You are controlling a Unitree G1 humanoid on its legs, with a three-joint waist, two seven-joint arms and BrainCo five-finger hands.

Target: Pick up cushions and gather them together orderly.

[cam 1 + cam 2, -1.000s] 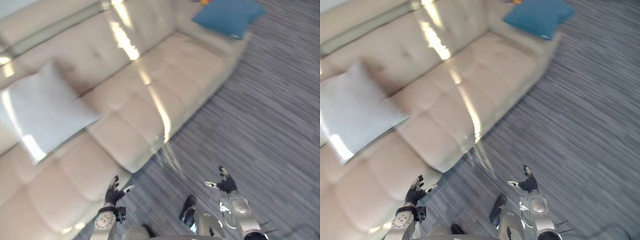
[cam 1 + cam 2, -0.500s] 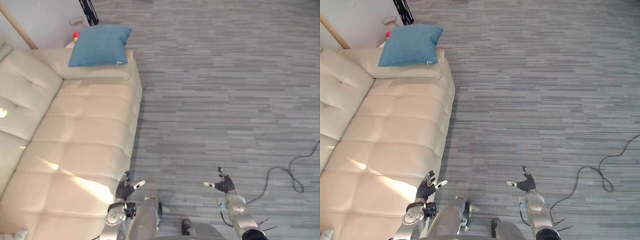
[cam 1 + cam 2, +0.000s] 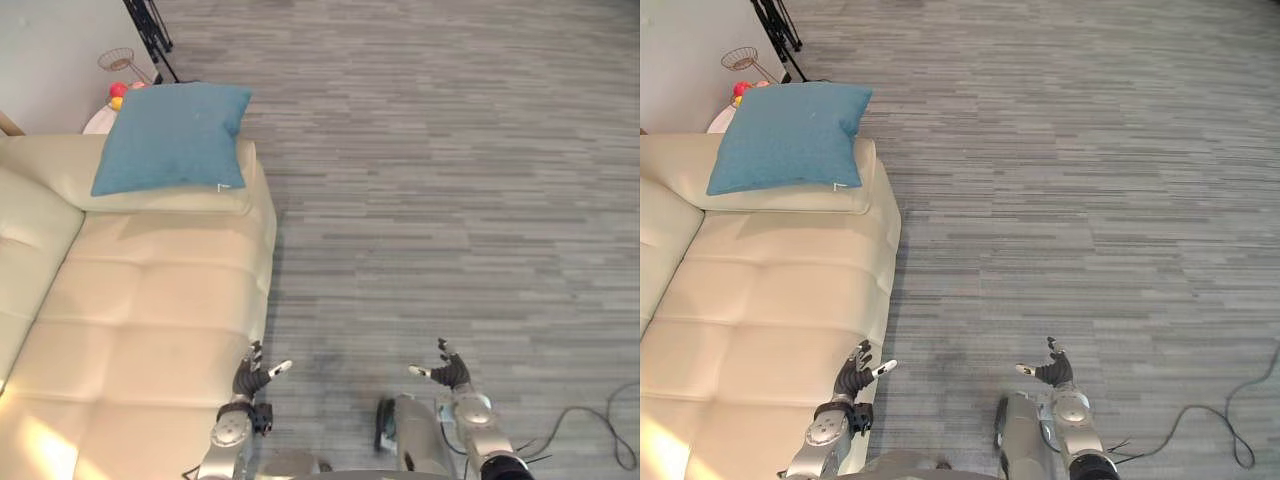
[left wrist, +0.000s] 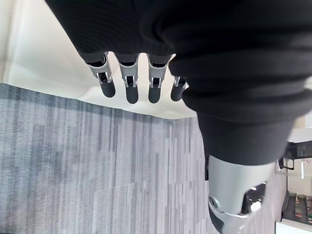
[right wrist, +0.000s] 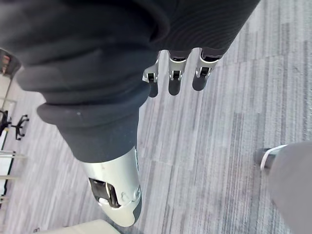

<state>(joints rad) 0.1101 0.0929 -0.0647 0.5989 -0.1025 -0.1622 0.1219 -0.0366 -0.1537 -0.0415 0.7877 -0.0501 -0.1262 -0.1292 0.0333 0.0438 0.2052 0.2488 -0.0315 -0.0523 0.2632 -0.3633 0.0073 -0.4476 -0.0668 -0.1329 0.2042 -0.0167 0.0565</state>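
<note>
- Cream leather sofa (image 3: 150, 300) takes up the left side, its tufted seat running from the near edge up to a padded armrest at the far end.
- Behind that armrest, by the wall, stands a small white table (image 3: 97, 121) with red and orange fruit (image 3: 118, 90) and a wire basket (image 3: 116, 60) on it.
- One blue cushion (image 3: 170, 135) lies flat on top of the armrest, one corner reaching out past it toward the table. It is well apart from both of my hands.
- Black legs of a stand (image 3: 147, 35) rest on the floor just beyond the cushion.
- My left hand (image 3: 250, 378) hovers over the sofa's front edge, right where seat meets floor. Its fingers (image 4: 129, 87) are straight and spread, thumb out to the side, nothing in it.
- Grey striped carpet (image 3: 450, 180) covers the middle and the right.
- My right hand (image 3: 447, 370) hangs over the carpet, well clear of the sofa, fingers (image 5: 174, 78) loosely extended and thumb apart, empty too.
</note>
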